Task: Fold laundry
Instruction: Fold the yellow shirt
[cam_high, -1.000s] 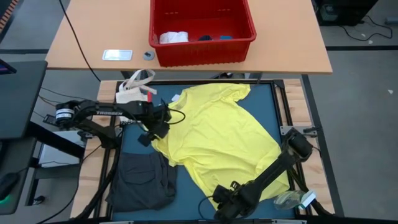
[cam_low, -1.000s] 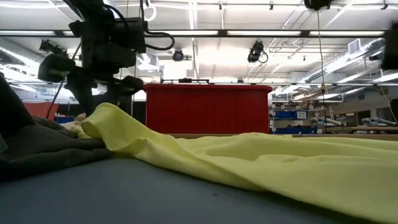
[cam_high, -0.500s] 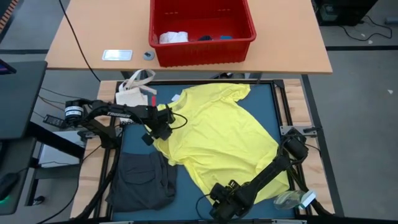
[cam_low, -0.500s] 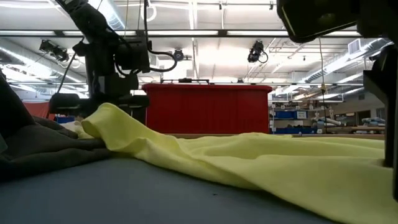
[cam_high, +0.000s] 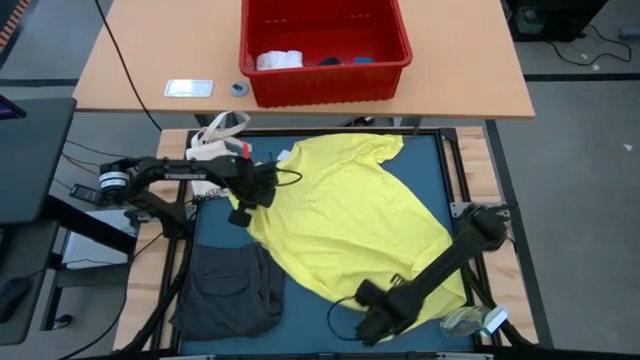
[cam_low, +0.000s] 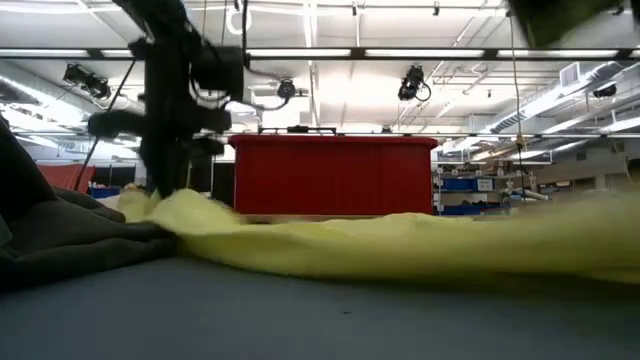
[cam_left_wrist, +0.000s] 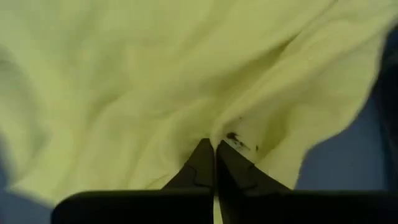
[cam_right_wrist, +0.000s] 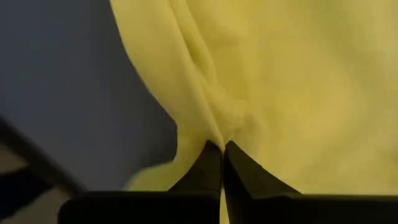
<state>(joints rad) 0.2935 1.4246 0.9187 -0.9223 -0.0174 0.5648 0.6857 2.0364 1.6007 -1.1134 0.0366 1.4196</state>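
Note:
A large bright yellow T-shirt (cam_high: 350, 225) lies spread on the blue mat (cam_high: 425, 160). My left gripper (cam_high: 246, 205) points down at the shirt's left edge and is shut on it. My right gripper (cam_high: 375, 312) points down at the shirt's near edge and is shut on it too. A dark grey garment (cam_high: 230, 290) lies folded on the mat's near left corner. A white cloth (cam_high: 278, 60), a dark navy garment (cam_high: 330, 61) and a small blue piece (cam_high: 362, 60) lie in the red basket (cam_high: 325, 85). My left gripper pinches a raised fold of the shirt's left edge (cam_left_wrist: 233, 134) between its two shut fingers, from above, pointing down. The cloth around it is gathered into creases and lies on the mat. My right gripper pinches a fold at the shirt's near edge (cam_right_wrist: 211, 127) between its two shut fingers, from above. In the low view the cloth on that side (cam_low: 560, 235) is raised off the mat and stretched in a band.
A small white bag (cam_high: 215, 145) with strap handles lies just off the mat's far left corner. The basket stands on the wooden table (cam_high: 150, 60) behind, beside a silver flat object (cam_high: 188, 88). A clear plastic item (cam_high: 475, 320) lies at the near right.
Both grippers have shut on the yellow shirt. My right gripper has gone toward the table's right edge and up, lifting the shirt's near edge off the mat. My left gripper has stayed at the left edge, and the cloth hump beside it has flattened.

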